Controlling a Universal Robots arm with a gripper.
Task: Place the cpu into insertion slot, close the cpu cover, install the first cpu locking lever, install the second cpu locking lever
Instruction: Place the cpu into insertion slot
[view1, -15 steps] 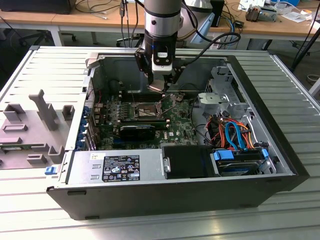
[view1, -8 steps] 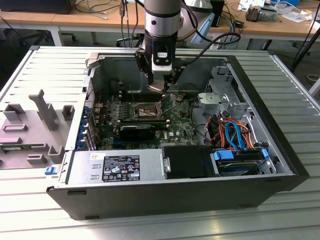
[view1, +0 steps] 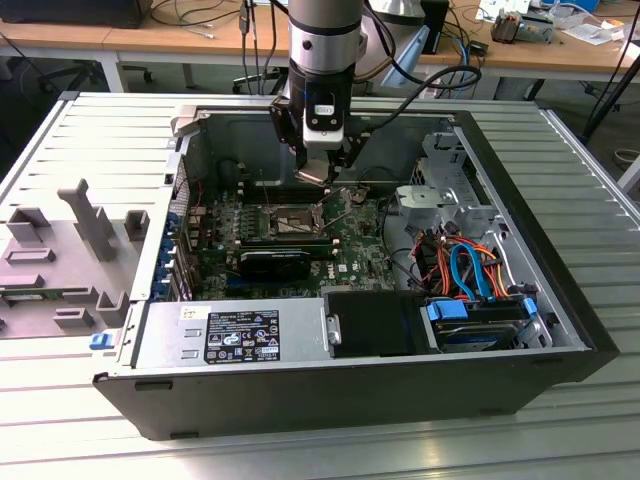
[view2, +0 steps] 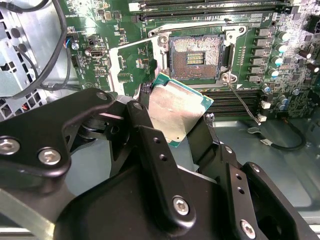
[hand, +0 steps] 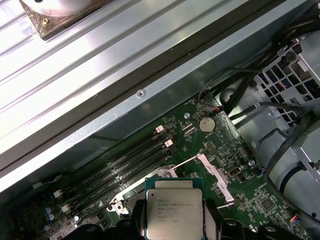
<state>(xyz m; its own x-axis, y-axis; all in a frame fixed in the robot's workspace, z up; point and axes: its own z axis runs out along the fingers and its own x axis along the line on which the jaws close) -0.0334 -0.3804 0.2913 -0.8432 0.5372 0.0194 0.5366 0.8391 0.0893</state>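
My gripper (view1: 314, 168) is shut on the cpu (view1: 313, 173), a small square chip with a silver-grey top. In the second wrist view the cpu (view2: 177, 111) (hand: 174, 212) sits tilted between my black fingers (view2: 150, 145). It hangs in the air above the green motherboard (view1: 350, 255), apart from it. The insertion slot (view2: 196, 56) (view1: 290, 221) lies bare, a dark square recess with a silvery rim, a short way from the chip. The cpu cover (view2: 134, 45) (hand: 217, 177) stands swung up beside the slot. A thin locking lever (view2: 242, 102) sticks up loose by the slot's corner.
The motherboard lies inside an open black computer case (view1: 520, 375) on a ribbed metal table (view1: 90, 130). A long black card (view1: 275, 263), a power supply (view1: 235, 335), a drive with blue brackets (view1: 480, 315) and loose cables crowd the case. Grey fixtures (view1: 85, 215) stand at the exterior view's left.
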